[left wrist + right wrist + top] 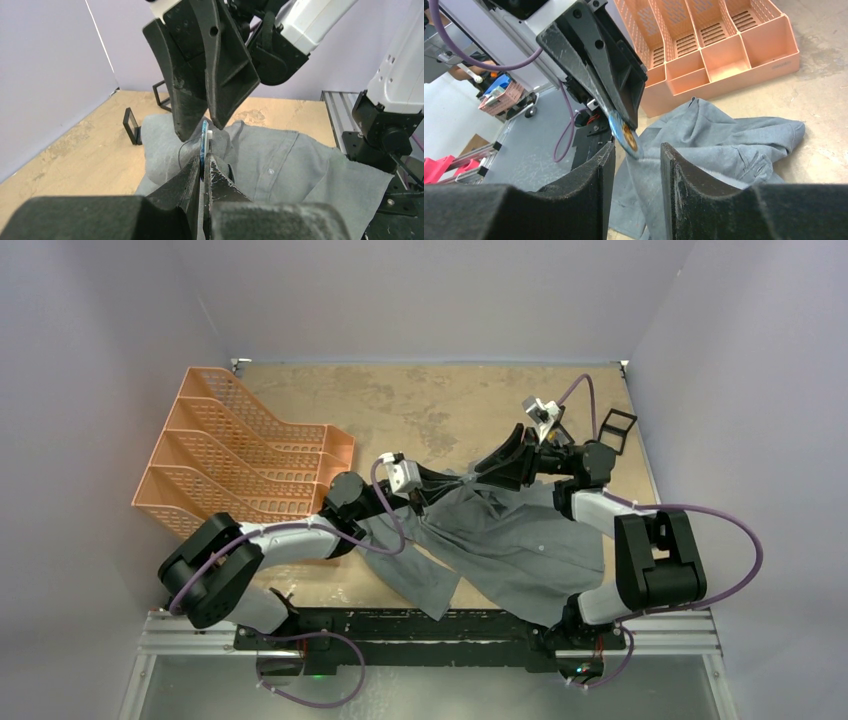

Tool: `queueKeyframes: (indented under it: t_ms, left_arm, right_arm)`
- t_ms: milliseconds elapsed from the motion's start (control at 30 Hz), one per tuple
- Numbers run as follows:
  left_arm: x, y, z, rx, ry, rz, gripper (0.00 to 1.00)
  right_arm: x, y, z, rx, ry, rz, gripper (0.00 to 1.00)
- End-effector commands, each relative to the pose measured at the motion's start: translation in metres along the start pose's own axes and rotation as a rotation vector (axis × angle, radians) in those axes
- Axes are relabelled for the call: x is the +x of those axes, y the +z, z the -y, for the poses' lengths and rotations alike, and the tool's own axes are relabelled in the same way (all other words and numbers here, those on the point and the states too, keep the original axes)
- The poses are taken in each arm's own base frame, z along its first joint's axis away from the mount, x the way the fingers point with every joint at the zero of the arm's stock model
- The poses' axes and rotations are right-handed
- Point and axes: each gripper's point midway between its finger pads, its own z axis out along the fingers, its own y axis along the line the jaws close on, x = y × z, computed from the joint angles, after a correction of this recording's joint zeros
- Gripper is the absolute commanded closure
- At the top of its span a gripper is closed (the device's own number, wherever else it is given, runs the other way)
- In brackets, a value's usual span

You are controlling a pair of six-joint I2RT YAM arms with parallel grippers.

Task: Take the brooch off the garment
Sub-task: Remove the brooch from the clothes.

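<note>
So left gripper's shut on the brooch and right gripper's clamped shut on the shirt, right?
No: the right gripper is open, jaws apart, not clamped on the shirt; the right wrist view shows it. The left gripper is shut on the brooch, as said.

A robotics lab is indicated by plain lilac walls (440,290) boxed around a worn worktop (420,400), an aluminium rail (190,635) along its near edge and purple cabling (735,530).

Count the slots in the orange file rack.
4, in a row across the orange file rack, left on the table: one rearmost, two middle, one nearest the front. None looks hidden.
</note>
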Motion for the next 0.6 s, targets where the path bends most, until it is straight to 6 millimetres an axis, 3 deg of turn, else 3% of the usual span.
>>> queueKeyframes:
  t_ms: [0,567]
  left_arm:
    - [-0.046,-0.004,0.005,0.050,0.004,0.147,1.00]
    - [-0.044,0.004,0.015,0.127,-0.055,0.152,1.00]
  right_arm:
    - [-0.021,-0.001,-0.034,-0.071,-0.501,0.040,0.59]
    - [-0.031,0.000,-0.044,-0.076,-0.587,0.061,0.60]
